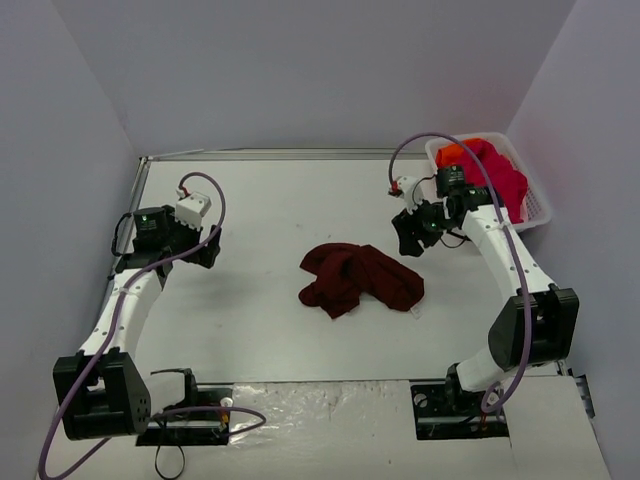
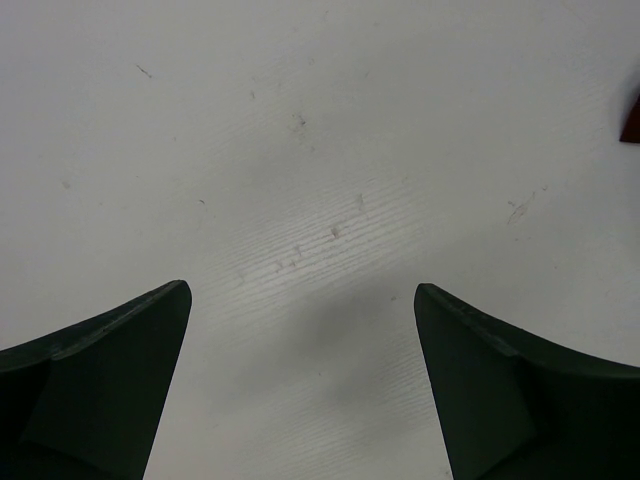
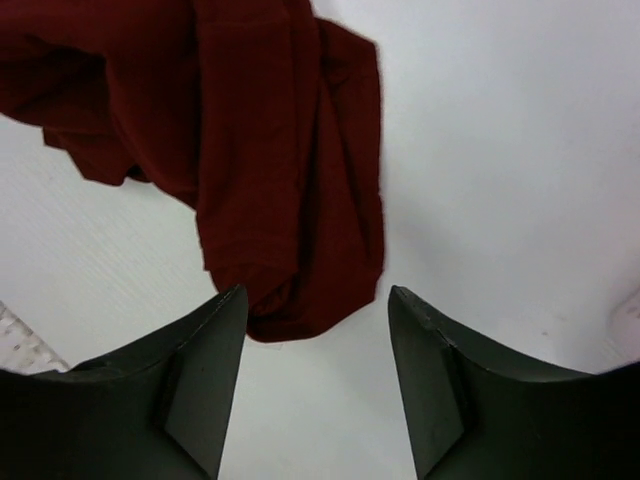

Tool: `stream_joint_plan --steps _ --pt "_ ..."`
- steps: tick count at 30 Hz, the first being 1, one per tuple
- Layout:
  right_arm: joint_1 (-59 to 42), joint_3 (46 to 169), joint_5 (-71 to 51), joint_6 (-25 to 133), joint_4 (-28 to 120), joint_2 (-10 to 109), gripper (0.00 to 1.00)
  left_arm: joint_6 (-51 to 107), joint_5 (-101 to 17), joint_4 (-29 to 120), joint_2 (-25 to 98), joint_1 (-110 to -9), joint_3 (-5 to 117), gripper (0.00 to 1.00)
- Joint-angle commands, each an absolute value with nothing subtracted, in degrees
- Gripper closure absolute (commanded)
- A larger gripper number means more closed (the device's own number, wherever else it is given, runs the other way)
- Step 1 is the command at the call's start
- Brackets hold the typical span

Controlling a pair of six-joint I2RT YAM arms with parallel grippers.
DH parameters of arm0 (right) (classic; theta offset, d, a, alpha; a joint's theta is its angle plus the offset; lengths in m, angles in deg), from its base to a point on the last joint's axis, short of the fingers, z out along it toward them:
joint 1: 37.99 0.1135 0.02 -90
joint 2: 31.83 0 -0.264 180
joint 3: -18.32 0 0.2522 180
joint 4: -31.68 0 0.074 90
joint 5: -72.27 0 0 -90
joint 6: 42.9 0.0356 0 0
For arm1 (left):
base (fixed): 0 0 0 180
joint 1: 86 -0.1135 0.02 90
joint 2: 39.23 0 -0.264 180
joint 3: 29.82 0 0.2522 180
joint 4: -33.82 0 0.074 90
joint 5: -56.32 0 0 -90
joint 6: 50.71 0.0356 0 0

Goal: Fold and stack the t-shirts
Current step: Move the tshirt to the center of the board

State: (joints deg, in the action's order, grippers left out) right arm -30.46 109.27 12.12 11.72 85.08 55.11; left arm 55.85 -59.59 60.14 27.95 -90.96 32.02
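Note:
A dark maroon t-shirt (image 1: 358, 277) lies crumpled in the middle of the white table, a small white label (image 1: 415, 312) at its near right edge. My right gripper (image 1: 408, 238) hovers just right of it and is closing. In the right wrist view the maroon t-shirt (image 3: 270, 150) lies ahead of the right gripper (image 3: 315, 300), its lower fold level with the fingertips (image 3: 225, 310) but not between them. My left gripper (image 1: 208, 250) is open over bare table at the left, well away from the cloth. The left gripper (image 2: 300, 290) holds nothing; a maroon corner (image 2: 632, 118) shows at the edge.
A white lattice basket (image 1: 540, 215) stands at the back right corner, holding a bright pink t-shirt (image 1: 497, 172) and an orange one (image 1: 449, 153). Grey walls close in the table on the left, back and right. The right arm reaches past the basket's front.

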Motion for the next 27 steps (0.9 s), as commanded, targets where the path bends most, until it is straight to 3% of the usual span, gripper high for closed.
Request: stream_joint_plan --steps 1,3,23,25,27 --pt "-28.68 106.8 14.79 8.87 91.4 55.8 0.47 56.96 -61.54 59.44 28.62 -91.19 33.07 0.06" --pt "-27.71 104.51 13.66 7.99 92.2 56.33 0.53 57.13 -62.33 59.97 29.24 -91.19 33.42 0.06" --pt "-25.69 97.38 9.96 6.58 86.4 67.3 0.5 57.93 -64.01 61.99 30.82 -91.02 33.86 0.06" --pt "-25.6 98.08 10.57 6.58 86.23 68.36 0.51 58.01 -64.09 62.08 31.08 -91.1 33.95 0.06" --pt "-25.6 98.35 10.93 6.58 86.05 69.51 0.58 58.1 -64.09 62.08 31.17 -91.1 33.86 0.06"
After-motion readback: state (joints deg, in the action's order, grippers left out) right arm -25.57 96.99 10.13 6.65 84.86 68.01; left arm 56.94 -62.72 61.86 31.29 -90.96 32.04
